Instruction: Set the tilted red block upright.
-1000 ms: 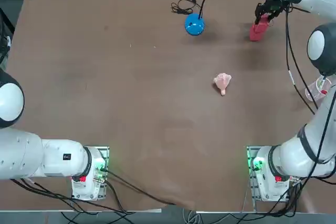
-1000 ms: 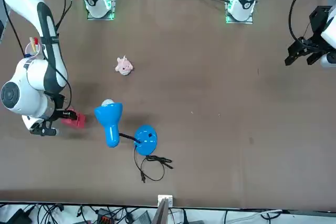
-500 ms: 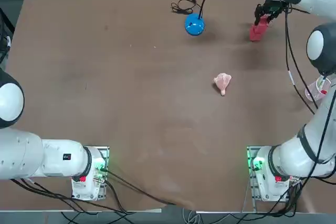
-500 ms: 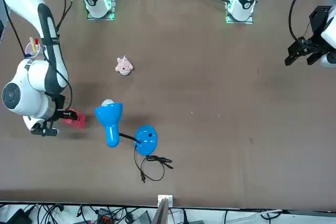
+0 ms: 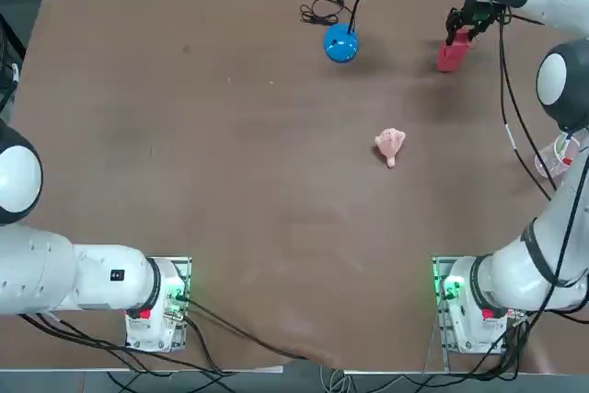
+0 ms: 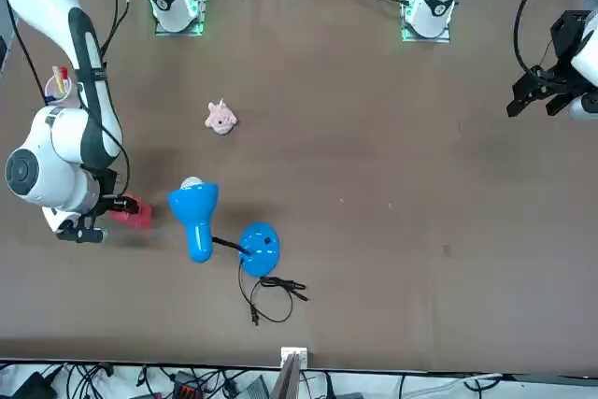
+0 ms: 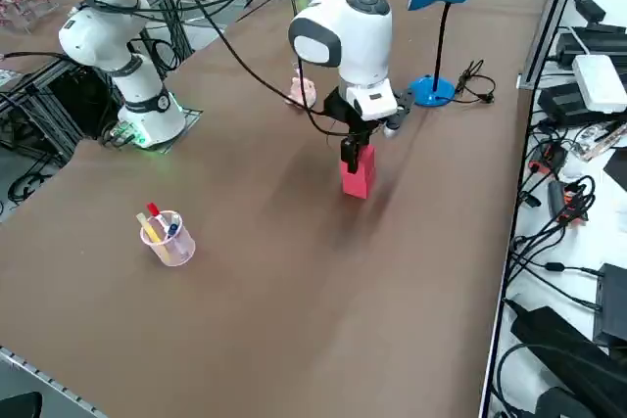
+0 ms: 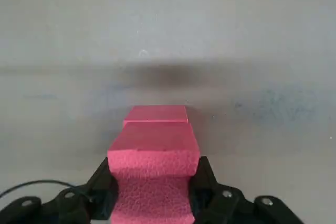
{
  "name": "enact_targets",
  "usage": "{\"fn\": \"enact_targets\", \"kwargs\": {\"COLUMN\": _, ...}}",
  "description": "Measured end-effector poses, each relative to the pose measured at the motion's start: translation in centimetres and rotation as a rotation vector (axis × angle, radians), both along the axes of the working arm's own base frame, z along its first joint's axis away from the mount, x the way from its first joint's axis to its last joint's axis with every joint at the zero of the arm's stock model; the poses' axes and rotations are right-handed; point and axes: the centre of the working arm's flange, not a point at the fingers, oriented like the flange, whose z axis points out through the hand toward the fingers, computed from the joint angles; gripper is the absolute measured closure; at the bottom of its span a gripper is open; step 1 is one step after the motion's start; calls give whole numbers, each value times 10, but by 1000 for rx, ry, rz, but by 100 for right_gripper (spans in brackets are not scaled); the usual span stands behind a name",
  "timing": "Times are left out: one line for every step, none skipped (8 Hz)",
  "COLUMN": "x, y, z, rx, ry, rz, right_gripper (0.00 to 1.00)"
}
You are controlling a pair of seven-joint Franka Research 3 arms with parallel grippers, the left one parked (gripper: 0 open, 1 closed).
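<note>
Nothing has moved: right claw (image 8: 153, 195) still clenched on the red block (image 8: 154, 153)

The right arm reaches to the far right part of the tabletop (image 5: 230, 181), its wrist bent so the gripper (image 7: 351, 152) points straight down. The two black fingers (image 8: 102, 184) are clamped on the upper end of the red block (image 7: 358, 173), one on each side.
</note>
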Motion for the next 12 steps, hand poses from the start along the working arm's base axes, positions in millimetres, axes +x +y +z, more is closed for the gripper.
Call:
{"fn": "enact_targets", "kwargs": {"x": 0, "y": 0, "z": 0, "rx": 0, "ry": 0, "rz": 0, "right_gripper": 31}}
{"fn": "enact_targets", "kwargs": {"x": 0, "y": 0, "z": 0, "rx": 0, "ry": 0, "rz": 0, "right_gripper": 31}}
{"fn": "enact_targets", "kwargs": {"x": 0, "y": 1, "z": 0, "rx": 0, "ry": 0, "rz": 1, "right_gripper": 31}}
{"fn": "enact_targets", "kwargs": {"x": 0, "y": 2, "z": 0, "rx": 0, "ry": 0, "rz": 3, "right_gripper": 31}}
{"fn": "enact_targets", "kwargs": {"x": 0, "y": 2, "z": 0, "rx": 0, "ry": 0, "rz": 4, "right_gripper": 31}}
{"fn": "enact_targets", "kwargs": {"x": 0, "y": 2, "z": 0, "rx": 0, "ry": -2, "rz": 4, "right_gripper": 31}}
{"fn": "enact_targets", "kwargs": {"x": 1, "y": 2, "z": 0, "rx": 0, "ry": -5, "rz": 6, "right_gripper": 31}}
{"fn": "enact_targets", "kwargs": {"x": 1, "y": 2, "z": 1, "rx": -1, "ry": -7, "rz": 11, "right_gripper": 31}}
{"fn": "enact_targets", "kwargs": {"x": 1, "y": 2, "z": 0, "rx": -1, "ry": -7, "rz": 14, "right_gripper": 31}}
{"fn": "enact_targets", "kwargs": {"x": 1, "y": 1, "z": 0, "rx": -1, "ry": -6, "rz": 14, "right_gripper": 31}}
{"fn": "enact_targets", "kwargs": {"x": 1, "y": 1, "z": -1, "rx": -1, "ry": -4, "rz": 14, "right_gripper": 31}}
{"fn": "enact_targets", "kwargs": {"x": 1, "y": 1, "z": -2, "rx": -1, "ry": -3, "rz": 14, "right_gripper": 31}}
